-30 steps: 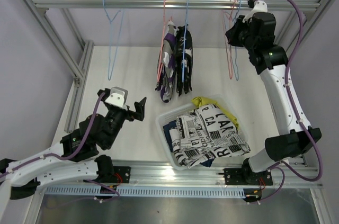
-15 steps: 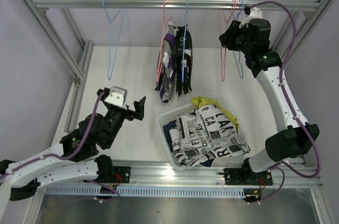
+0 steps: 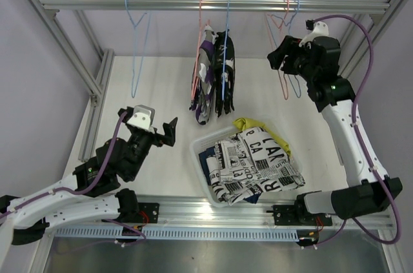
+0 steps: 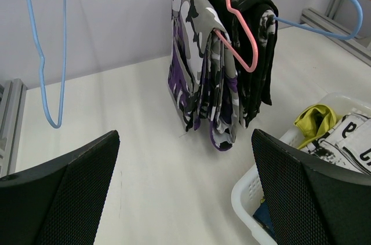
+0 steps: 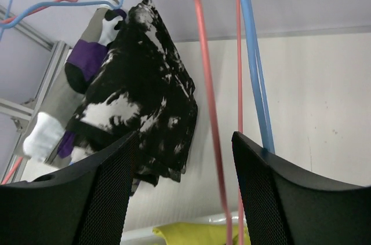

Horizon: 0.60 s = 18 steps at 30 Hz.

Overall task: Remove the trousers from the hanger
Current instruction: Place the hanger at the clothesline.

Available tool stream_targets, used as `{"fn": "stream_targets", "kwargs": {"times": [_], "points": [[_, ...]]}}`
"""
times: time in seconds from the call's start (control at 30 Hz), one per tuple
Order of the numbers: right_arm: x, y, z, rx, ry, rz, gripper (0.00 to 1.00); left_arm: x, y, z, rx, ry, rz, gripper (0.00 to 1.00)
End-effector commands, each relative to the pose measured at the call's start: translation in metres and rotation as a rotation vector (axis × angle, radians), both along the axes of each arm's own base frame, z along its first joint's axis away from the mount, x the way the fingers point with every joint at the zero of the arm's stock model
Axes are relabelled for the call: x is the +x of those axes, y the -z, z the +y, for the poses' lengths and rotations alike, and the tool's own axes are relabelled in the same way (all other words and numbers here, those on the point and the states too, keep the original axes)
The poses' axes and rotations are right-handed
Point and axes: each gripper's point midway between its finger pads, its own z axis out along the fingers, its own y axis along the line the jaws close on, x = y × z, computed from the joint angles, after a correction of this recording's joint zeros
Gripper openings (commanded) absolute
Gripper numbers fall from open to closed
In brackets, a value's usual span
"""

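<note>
Right jaws: black mesh-textured pads apart, clamping nothing; a thin pink hanger (image 5: 204, 83) wire runs through the gap, with a blue hanger (image 5: 255, 83) wire at one pad's edge.
Left jaws: wide apart, empty, above the white worktop (image 3: 161, 92).
Hanging trousers: black-and-white splatter pair (image 5: 139, 83) and purple-white-black pair (image 4: 191, 77), limp folds on wire hangers, 12 o'clock from the tub.
Tub (image 3: 199, 150): white plastic, holding the crumpled grey-white print pair (image 3: 258, 163), yellow pair (image 3: 248, 123) and navy pair (image 3: 208, 160).

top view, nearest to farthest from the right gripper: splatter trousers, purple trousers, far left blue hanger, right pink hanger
From the right gripper:
1. right pink hanger, beside it, at the right end of the rail
2. splatter trousers, mid rail
3. purple trousers, just left of those
4. far left blue hanger, at the left end
</note>
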Motion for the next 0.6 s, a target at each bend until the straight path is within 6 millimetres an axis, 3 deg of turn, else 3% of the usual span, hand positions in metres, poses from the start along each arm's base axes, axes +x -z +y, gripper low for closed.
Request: {"fn": "stream_targets", "kwargs": {"times": [0.0, 0.2, 0.37, 0.57], "points": [[-0.028, -0.024, -0.008, 0.016, 0.010, -0.063, 0.69, 0.001, -0.006, 0.000, -0.024, 0.005, -0.013, 0.99], [-0.066, -0.017, -0.021, 0.011, 0.043, -0.058, 0.71, 0.001, -0.007, 0.003, -0.024, -0.003, -0.014, 0.99], [-0.105, -0.031, -0.031, 0.034, 0.065, -0.108, 0.71, 0.002, -0.007, 0.005, -0.024, -0.014, -0.016, 0.99], [-0.129, -0.066, -0.012, 0.084, -0.025, -0.184, 0.67, 0.003, -0.004, 0.003, -0.008, -0.017, -0.014, 0.99]]}}
